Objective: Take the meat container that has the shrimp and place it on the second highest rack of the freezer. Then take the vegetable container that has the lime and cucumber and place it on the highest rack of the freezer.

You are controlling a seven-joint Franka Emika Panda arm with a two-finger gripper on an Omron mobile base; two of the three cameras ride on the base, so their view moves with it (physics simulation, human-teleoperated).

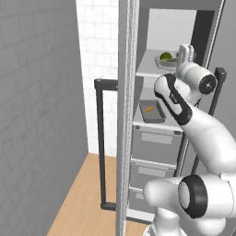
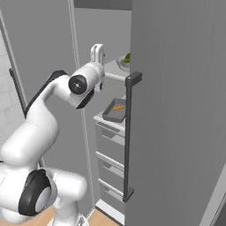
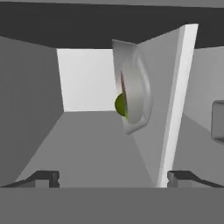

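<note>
Pale vegetable container (image 1: pixel 167 63) on top rack (image 1: pixel 150 70)

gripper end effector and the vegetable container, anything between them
Nothing. In the hand view the end effector stands open and the stretch up to the vegetable container on the freezer shelf is bare; the left base view agrees.

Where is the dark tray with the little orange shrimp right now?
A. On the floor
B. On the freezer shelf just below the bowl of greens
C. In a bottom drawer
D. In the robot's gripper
B: the meat container holding the shrimp sits on the shelf under the vegetable container.
</note>
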